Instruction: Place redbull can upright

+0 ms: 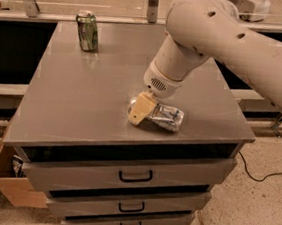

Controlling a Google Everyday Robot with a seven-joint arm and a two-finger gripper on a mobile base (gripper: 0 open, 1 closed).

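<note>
The redbull can [166, 117], silver and blue and crinkled, lies on its side near the front edge of the grey cabinet top [81, 108]. My gripper [141, 109] reaches down from the white arm [199, 35] and sits at the can's left end, its tan part covering that end. The rest of the gripper is hidden behind the can and the wrist. The can rests on the cabinet top.
A green can [87, 30] stands upright at the cabinet's back left corner. The cabinet has several drawers with black handles [135, 176]. A cardboard box [10, 186] sits on the floor at the left. A rail [12, 91] runs behind.
</note>
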